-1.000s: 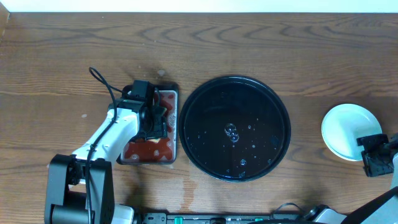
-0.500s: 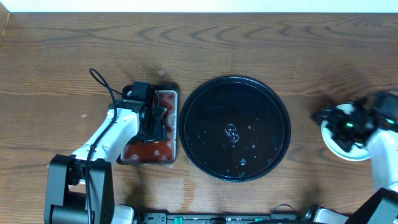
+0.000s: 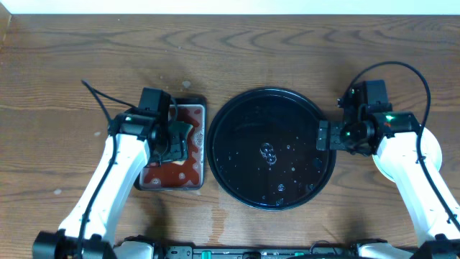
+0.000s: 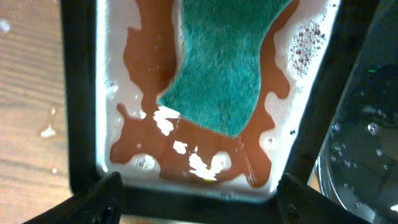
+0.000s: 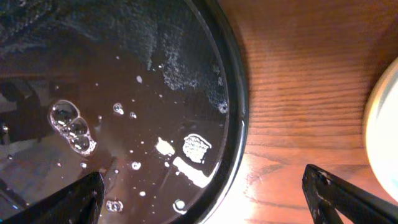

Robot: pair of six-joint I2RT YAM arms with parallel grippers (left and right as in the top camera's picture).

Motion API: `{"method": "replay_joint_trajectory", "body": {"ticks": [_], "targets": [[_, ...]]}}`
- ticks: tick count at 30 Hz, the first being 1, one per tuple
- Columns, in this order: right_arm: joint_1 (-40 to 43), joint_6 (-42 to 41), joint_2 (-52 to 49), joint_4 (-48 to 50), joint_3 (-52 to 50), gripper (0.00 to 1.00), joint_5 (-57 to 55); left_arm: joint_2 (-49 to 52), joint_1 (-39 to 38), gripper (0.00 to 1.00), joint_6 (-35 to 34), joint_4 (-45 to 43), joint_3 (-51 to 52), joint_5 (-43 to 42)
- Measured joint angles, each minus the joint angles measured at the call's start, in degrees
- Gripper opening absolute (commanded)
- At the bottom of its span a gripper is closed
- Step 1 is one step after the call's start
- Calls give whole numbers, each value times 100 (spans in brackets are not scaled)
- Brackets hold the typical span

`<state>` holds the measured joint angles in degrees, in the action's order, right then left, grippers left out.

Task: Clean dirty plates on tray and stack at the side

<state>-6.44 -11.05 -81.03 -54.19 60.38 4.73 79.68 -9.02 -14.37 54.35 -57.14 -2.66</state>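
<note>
Overhead view: the black tray (image 3: 272, 147) sits mid-way along the surface (image 3: 65, 65), glossy, wet, a few bubbles. A pale plate (image 5: 387, 124) lies near its right side. The left pincer (image 4: 205, 204) gapes empty over the green sponge (image 4: 217, 62), and the right pincer (image 5: 205, 198) gapes empty above the tray's rim.

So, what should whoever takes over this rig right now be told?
Left gripper: open, empty, over the small metal tray of reddish soapy liquid, where the green sponge lies.
Right gripper: open, empty, above the right rim of the black tray, which is wet, bubbly and bare.
Plates: on the wood to the right of that tray, mostly hidden under the right arm; how many are stacked cannot be told.
Done: the tray is cleared.
Left: probably only checking the stack's count and cleanliness.
</note>
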Motion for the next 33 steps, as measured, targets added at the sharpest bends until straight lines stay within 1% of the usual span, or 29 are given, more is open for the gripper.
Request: {"method": "replay_joint_trajectory", "body": {"ticks": [4,10,14,17,21,26,33], "targets": [[-87,0,214,-177,57,99,-210,-564,0,79,-66,57,28,0],[-101,-2,951,-474,57,99,-339,-1895,0,79,-81,-13,343,0],[-155,-4,1810,-356,-127,99,-396,-2859,0,79,-83,-74,680,0],[-227,-4,2761,-140,-538,99,-431,-3644,2,79,-83,-83,933,0],[-249,-4,3912,-94,-1010,99,-496,-4533,2,79,-83,-72,1185,0],[-249,-7,4697,-372,-1137,99,-542,-4874,2,79,-81,-76,1252,0],[-249,-7,4929,-835,-1152,99,-566,-4878,2,79,-81,-76,1252,0]]}}
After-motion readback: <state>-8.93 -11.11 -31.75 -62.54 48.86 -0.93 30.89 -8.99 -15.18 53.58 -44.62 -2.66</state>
